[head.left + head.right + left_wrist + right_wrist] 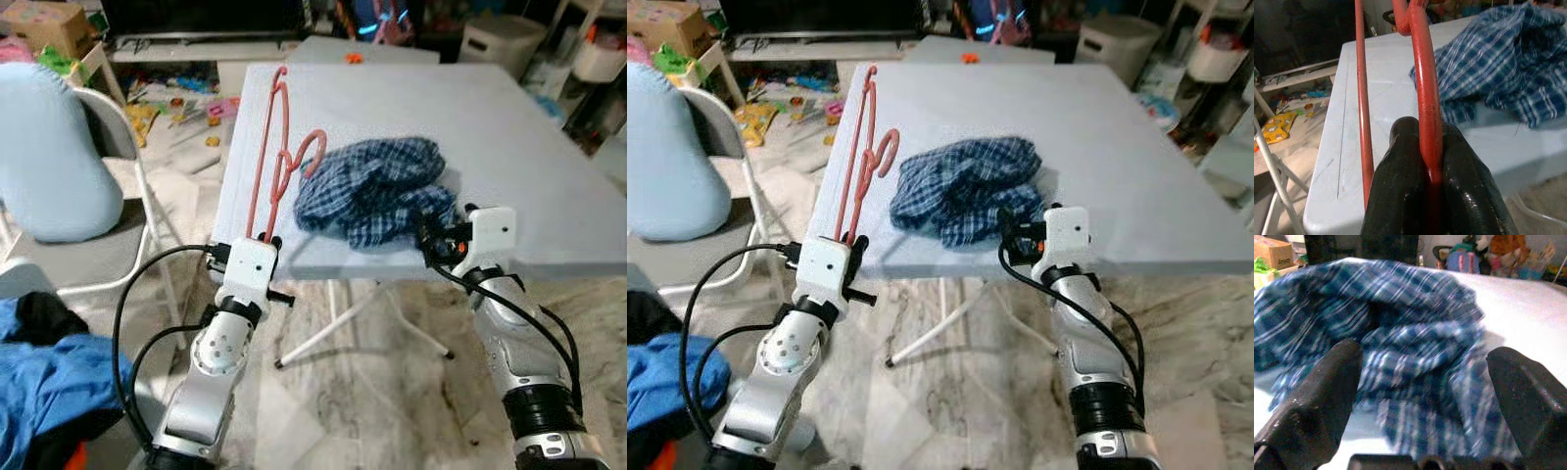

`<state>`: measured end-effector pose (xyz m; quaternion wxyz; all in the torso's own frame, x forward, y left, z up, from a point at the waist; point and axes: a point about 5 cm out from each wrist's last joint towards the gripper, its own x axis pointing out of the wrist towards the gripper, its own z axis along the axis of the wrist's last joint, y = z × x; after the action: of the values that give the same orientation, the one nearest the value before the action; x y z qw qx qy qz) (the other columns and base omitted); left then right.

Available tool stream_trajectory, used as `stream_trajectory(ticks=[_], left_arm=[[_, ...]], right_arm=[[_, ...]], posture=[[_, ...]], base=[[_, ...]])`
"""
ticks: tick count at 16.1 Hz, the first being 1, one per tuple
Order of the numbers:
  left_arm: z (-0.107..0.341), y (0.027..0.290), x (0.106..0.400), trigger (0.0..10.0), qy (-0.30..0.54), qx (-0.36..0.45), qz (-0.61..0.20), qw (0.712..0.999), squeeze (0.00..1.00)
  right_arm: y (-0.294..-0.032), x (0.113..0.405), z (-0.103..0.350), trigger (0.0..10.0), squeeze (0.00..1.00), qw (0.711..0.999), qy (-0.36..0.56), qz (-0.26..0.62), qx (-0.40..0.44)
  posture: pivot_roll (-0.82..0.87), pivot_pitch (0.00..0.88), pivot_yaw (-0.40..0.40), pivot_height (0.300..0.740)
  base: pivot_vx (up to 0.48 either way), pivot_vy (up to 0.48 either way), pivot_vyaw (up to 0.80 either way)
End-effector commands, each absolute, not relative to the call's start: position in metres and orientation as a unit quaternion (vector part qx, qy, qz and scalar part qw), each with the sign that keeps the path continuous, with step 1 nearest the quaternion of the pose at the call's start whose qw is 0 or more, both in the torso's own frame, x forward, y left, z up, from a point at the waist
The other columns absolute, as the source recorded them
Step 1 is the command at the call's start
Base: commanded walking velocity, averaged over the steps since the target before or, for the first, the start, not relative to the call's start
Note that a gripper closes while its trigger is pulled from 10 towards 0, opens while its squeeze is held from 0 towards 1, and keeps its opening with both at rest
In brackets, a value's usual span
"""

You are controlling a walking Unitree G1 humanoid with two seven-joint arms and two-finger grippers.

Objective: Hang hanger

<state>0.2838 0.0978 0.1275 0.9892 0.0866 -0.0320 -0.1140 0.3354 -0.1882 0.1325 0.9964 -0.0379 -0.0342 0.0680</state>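
The left gripper is closed tight on one shoulder arm of the pink hanger, at the near left edge of the grey table. From these fingers the hanger rises up and away over the table top, and its hook curls toward the blue checked shirt. The shirt lies crumpled on the table, just beside the hanger and directly ahead of the right gripper. This right gripper is wide open and holds nothing; its two fingers stand on both sides of the near edge of the cloth.
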Motion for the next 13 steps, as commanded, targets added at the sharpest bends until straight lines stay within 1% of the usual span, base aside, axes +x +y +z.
stream_trajectory(ticks=[1,10,12,13], left_arm=[[0.1256,0.099,0.2844,10.0,-0.027,0.088,-0.118,0.989,0.0],[0.1244,0.0958,0.286,10.0,-0.022,0.087,-0.126,0.988,0.0],[0.1236,0.0939,0.2858,10.0,-0.022,0.085,-0.131,0.988,0.0],[0.1234,0.0933,0.2855,10.0,-0.022,0.085,-0.132,0.987,0.0]], right_arm=[[-0.1896,0.3332,0.131,10.0,0.0,0.997,-0.029,0.065,-0.035],[-0.1941,0.3359,0.1347,10.0,0.0,0.997,-0.026,0.062,-0.041],[-0.1965,0.3369,0.136,10.0,0.0,0.997,-0.025,0.06,-0.043],[-0.1968,0.337,0.1363,10.0,0.0,0.997,-0.025,0.06,-0.044]], posture=[[0.03,0.029,0.001,0.74],[0.02,0.026,0.0,0.74],[0.01,0.027,-0.001,0.74],[0.01,0.027,-0.002,0.74]], base=[[-0.326,0.0,0.0],[-0.313,0.0,0.0],[-0.259,0.0,0.0],[0.0,0.0,0.0]])
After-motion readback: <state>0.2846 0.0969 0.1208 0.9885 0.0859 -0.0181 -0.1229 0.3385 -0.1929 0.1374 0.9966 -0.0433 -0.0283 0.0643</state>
